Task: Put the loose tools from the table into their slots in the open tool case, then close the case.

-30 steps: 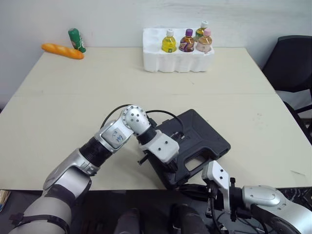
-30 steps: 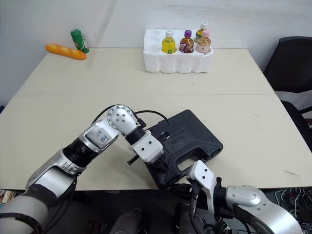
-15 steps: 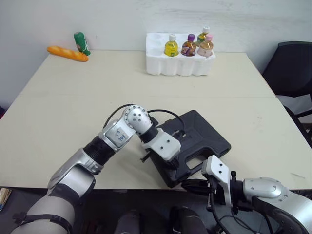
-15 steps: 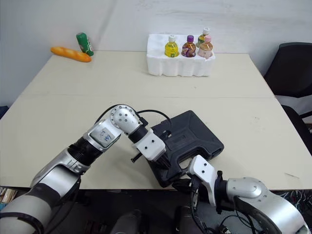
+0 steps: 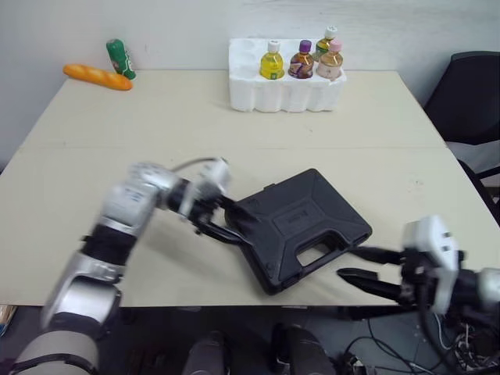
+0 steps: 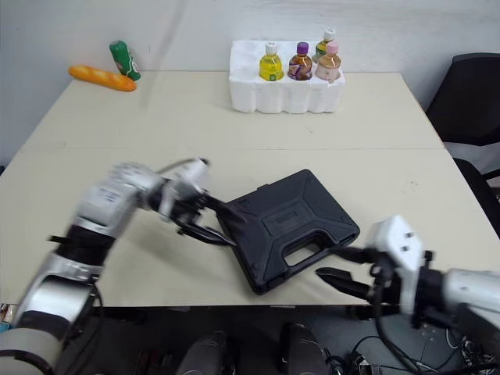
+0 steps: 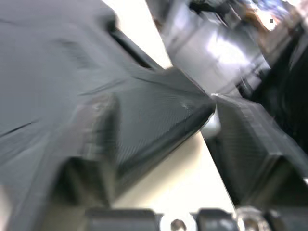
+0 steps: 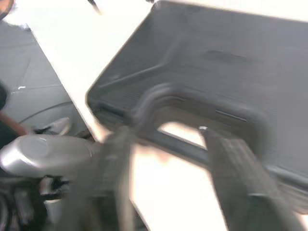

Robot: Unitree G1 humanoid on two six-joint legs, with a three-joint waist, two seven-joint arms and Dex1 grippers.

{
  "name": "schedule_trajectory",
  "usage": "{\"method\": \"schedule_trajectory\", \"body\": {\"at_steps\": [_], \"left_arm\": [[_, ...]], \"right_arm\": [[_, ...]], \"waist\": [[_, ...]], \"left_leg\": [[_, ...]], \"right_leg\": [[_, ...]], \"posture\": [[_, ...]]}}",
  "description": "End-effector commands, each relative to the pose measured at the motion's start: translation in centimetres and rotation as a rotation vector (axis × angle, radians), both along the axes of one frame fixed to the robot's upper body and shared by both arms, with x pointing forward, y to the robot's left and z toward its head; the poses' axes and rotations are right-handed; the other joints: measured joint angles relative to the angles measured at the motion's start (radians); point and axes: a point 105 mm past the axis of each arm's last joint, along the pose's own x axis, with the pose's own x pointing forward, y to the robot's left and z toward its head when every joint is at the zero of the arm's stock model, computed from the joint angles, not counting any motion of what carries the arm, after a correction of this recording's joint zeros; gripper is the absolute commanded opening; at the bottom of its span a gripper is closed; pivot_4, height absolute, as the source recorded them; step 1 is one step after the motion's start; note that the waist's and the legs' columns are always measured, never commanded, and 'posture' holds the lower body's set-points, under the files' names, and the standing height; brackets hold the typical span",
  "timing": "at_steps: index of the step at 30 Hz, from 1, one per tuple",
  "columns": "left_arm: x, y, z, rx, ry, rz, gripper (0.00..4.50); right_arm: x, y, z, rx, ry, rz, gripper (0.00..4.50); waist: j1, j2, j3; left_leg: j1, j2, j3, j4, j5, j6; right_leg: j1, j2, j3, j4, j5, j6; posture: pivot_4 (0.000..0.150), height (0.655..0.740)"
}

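The black tool case [image 5: 301, 223] lies shut near the tabletop's [image 5: 117, 141] front edge. At its 9 o'clock the left claw [image 5: 237, 226] is released, fingers spread, seemingly touching the corner. At 4 o'clock the right claw [image 5: 349, 262] is released, just beside the handle.

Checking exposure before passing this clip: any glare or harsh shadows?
Left eye view: soft, even light on the table and black case, no glare; only a faint shadow by the foam tray. Left wrist view: bright glare on a silver surface beyond the case.
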Motion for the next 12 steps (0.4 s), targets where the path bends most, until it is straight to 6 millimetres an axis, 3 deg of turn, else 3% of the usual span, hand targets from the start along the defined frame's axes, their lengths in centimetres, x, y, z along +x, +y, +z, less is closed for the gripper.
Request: {"method": "schedule_trajectory", "body": {"at_steps": [1, 7, 12], "left_arm": [[-1.2, 5.1, 2.1, -0.04, 0.033, 0.166, 4.5], [-2.5, 13.0, 3.2, -0.021, 0.048, 0.478, 4.5], [-3.8, 15.4, 3.0, 0.015, 0.032, 0.571, 4.5]], "right_arm": [[-0.5, -3.7, 3.0, -0.008, -0.047, -0.071, 4.38], [-0.4, -8.3, 4.4, -0.061, -0.056, -0.185, 4.45], [1.2, -10.1, 5.3, -0.098, -0.123, -0.215, 4.45]], "waist": [[-0.001, 0.0, 0.0], [0.006, -0.003, 0.003], [0.003, -0.002, 0.003]], "left_leg": [[0.001, 0.0, 0.0, -0.001, 0.0, 0.0], [0.002, -0.002, 0.003, -0.004, -0.005, 0.007], [0.002, -0.002, 0.001, -0.006, -0.006, 0.004]], "right_leg": [[0.0, 0.0, 0.0, -0.001, 0.0, 0.0], [0.0, -0.002, 0.002, -0.006, 0.0, 0.001], [-0.001, -0.004, 0.003, -0.009, 0.0, 0.001]], "posture": [[0.15, 0.7367], [0.15, 0.7367], [0.15, 0.7367]]}}
